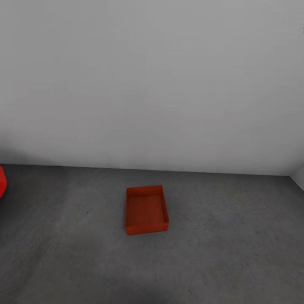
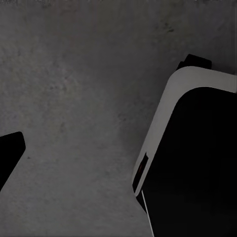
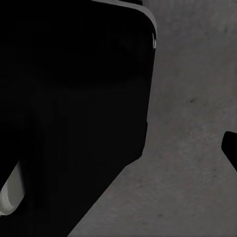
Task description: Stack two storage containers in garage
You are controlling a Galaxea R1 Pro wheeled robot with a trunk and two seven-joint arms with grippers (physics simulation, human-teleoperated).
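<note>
One storage container [image 1: 146,210], an orange-red topless box with low walls, sits flat on the dark grey concrete floor [image 1: 236,240] of the garage, a short way in front of the pale wall [image 1: 152,84]. Nothing lies inside it. In the left wrist view a dark fingertip [image 2: 10,153] juts in over bare concrete. A similar dark fingertip [image 3: 231,150] shows at the edge of the right wrist view. Neither finger touches anything, and the gap between each pair of jaws spans the middle of its wrist view.
A sliver of the red car [image 1: 2,181] shows at the left edge of the head view. The wall turns a corner at the far right [image 1: 299,175]. My black, white-edged base [image 2: 197,163] [image 3: 74,108] looms in both wrist views above the concrete.
</note>
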